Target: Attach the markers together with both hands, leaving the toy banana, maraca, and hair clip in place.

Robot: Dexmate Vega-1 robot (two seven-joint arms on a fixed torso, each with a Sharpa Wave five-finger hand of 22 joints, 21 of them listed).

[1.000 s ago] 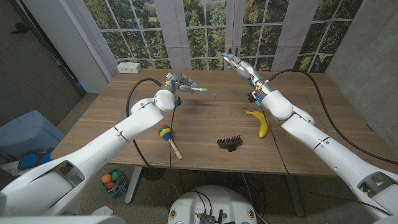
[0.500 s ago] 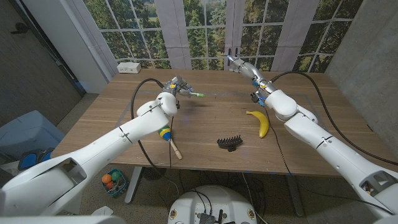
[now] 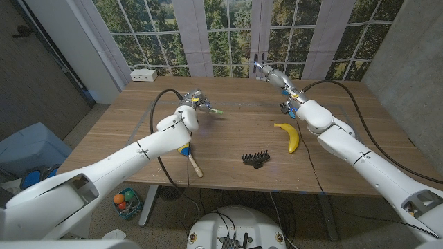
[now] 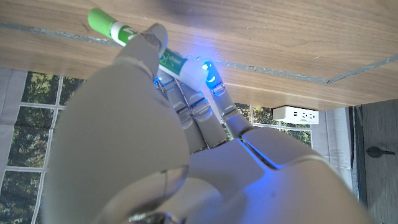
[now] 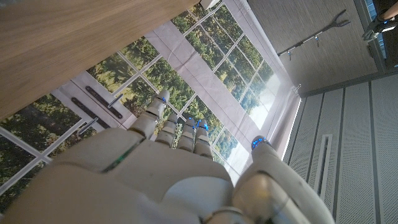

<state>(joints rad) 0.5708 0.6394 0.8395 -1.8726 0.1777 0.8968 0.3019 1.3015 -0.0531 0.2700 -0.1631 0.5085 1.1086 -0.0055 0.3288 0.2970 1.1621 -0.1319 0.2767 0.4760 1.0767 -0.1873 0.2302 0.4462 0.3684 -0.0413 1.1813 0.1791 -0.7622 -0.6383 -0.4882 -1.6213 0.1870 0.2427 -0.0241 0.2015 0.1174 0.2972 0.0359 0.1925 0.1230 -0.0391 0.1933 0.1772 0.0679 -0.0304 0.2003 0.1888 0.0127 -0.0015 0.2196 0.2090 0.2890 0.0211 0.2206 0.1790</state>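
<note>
We are watching the left hand, upper left of centre, gripping the green marker with its long axis pointing rightward at the right hand, upper right, which is open and empty.

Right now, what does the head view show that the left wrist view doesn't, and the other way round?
Head view alone: the toy banana, the maraca and the black hair clip lying on the table, plus the right hand raised near the far edge. Left wrist view alone: a close look at the fingers wrapped around the marker's white barrel. Both share the left hand holding the green marker, and the white power strip.
</note>
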